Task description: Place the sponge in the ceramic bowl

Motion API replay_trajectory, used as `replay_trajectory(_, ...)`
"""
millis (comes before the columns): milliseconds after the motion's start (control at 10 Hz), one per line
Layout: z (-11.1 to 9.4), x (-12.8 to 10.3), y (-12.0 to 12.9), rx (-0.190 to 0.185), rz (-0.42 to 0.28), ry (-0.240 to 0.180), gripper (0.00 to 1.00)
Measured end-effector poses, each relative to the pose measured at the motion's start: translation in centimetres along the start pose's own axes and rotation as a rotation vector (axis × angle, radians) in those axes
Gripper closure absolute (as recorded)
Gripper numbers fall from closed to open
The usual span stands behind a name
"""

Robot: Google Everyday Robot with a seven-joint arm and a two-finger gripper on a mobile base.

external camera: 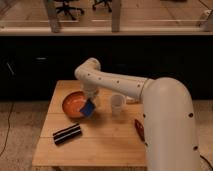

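Starting at the left, a pale wooden tabletop (100, 144) is seen in front of a dark cabinet front, and everything that matters is laid out on it. Toward the front left, a black striped bar (67, 133) is found lying flat and slanted, apart from the other things. Just behind it the ceramic bowl (74, 104) is set upright, orange-red inside and ringed by a darker rim.

Now the centre of the action: at the bowl's right-hand rim the sponge (89, 107) is held up, blue and tilted. Its lower left part is over the rim, though whether the rim is touched cannot be told. The sponge is gripped from above by the end effector (91, 100), which is clenched on the sponge's upper part and is poised at the bowl's right edge. The sponge is not yet lying in the bowl.

Moving right, a clear cup (117, 102) is seen standing upright, near the sponge but apart from it. Further right, toward the front, a reddish-brown oblong object (139, 129) is found on the tabletop, with its right side cut off by the robot's body.

Across all this the white arm (125, 85) is stretched, dotted with dark spots. It is carried from the bulky shoulder at the lower right to a bend above the bowl, then turned downward.
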Motion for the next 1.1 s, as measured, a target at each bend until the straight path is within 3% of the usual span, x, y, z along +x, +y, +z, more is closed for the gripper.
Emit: replay_trajectory(1100, -0.6, 0.9, -2.0, 0.006, -0.034, 0.023, 1.0)
